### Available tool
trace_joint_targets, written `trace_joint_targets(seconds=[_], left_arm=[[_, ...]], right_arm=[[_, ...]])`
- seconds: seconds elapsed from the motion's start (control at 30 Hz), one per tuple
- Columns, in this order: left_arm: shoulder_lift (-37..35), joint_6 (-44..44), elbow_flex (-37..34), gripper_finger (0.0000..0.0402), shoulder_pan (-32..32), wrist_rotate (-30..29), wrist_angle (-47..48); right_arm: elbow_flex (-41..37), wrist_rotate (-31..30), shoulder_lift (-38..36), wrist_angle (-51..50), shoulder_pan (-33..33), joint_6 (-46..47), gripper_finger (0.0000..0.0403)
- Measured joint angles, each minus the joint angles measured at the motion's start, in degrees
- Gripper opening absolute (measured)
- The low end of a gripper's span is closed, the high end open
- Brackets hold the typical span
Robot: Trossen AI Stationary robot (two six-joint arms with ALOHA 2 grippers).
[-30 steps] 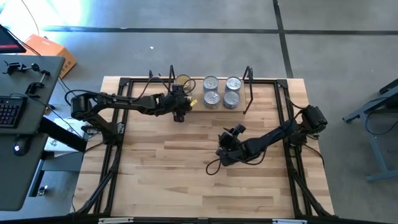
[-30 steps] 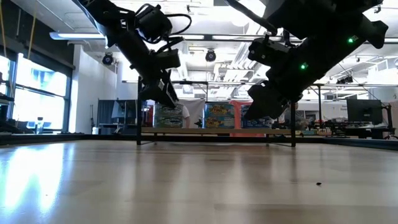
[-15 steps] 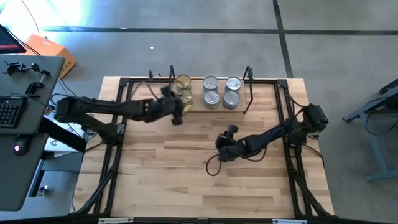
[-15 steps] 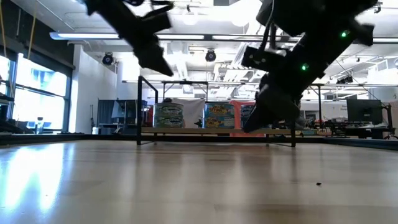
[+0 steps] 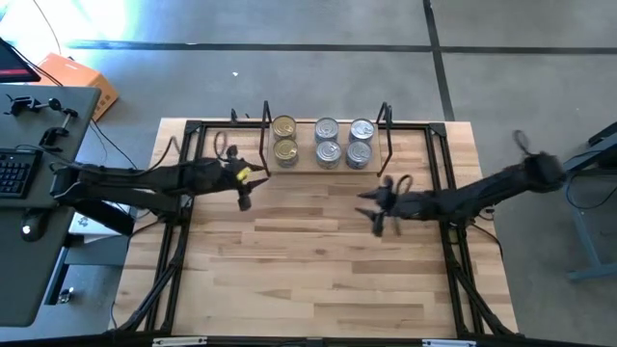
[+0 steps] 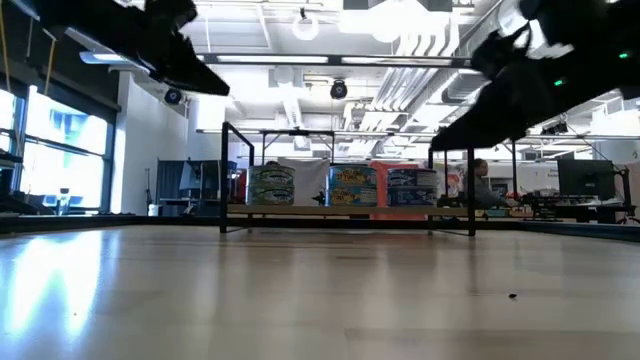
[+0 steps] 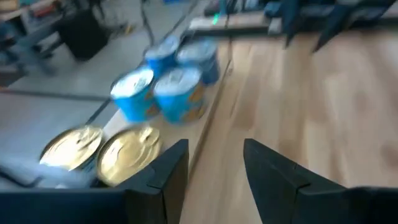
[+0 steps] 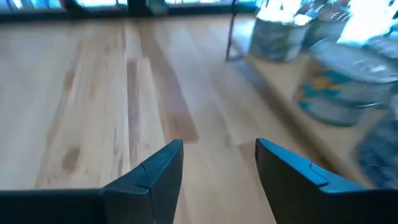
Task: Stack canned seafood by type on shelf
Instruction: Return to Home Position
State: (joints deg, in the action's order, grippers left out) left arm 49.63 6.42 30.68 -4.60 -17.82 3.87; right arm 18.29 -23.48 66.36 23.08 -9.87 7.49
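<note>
Along the far edge of the wooden tabletop [image 5: 289,260] stands the shelf [image 5: 305,143], holding the canned seafood [image 5: 328,151]. Six lids show from above, in three columns of two. The left column is gold-lidded and the other two are silver. All the tins stand upright with their round axes vertical, and how many are stacked under each lid cannot be told from above. Both arms stretch across the table in front of the shelf. The left gripper [image 5: 242,199] hangs near the shelf's left wire end frame, with the gold tins [image 7: 127,152] just beyond and to one side of its fingers [image 7: 168,174]. Its jaws stand apart with nothing between them. The right gripper [image 5: 372,210] hangs below the shelf's right end, a little farther from the tins. Its fingers [image 8: 155,171] are likewise spread and empty. The left arm looks the nearer to the cans. No loose tin lies on the table, so sorting appears finished. Bare wood lies under both grippers, and only the end frames look close enough to snag an arm. A person sits in the room beyond.
</note>
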Motion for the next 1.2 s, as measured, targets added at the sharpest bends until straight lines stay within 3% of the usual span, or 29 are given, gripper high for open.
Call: trace_joint_targets(seconds=[0.07,0.23,0.5,0.77,0.87,1.03,1.2], left_arm=[[-3.01,-0.92,-2.32,0.0142,-0.49,2.97,-3.16],[-9.05,-3.21,-6.68,0.0136,-0.81,5.74,-5.11],[-13.23,-4.83,-8.53,0.0135,-1.0,5.72,-4.69],[-13.19,-6.85,-8.64,0.0135,-0.98,7.82,-3.62],[-13.48,-8.96,-11.84,0.0135,-0.92,9.2,-8.57],[-13.84,-12.2,-18.96,0.0135,0.03,10.05,-19.84],[-16.84,-11.81,-22.56,0.0135,0.61,9.2,-21.54]], right_arm=[[-2.84,1.24,-7.8,-0.95,0.68,0.1,0.0192],[-7.09,11.78,-25.86,-8.98,3.4,2.38,0.0182],[-8.11,19.58,-43.91,-22.62,6.8,-1.96,0.0103],[-14.45,28.24,-52.61,-17.21,9.56,-2.99,0.0031],[-17.03,30.24,-54.36,-14.62,9.91,-3.05,0.0014],[-17.71,30.06,-56.19,-16.97,9.91,-3.77,0.0001],[-17.71,30.24,-56.66,-17.91,9.91,-4.53,0.0002]])
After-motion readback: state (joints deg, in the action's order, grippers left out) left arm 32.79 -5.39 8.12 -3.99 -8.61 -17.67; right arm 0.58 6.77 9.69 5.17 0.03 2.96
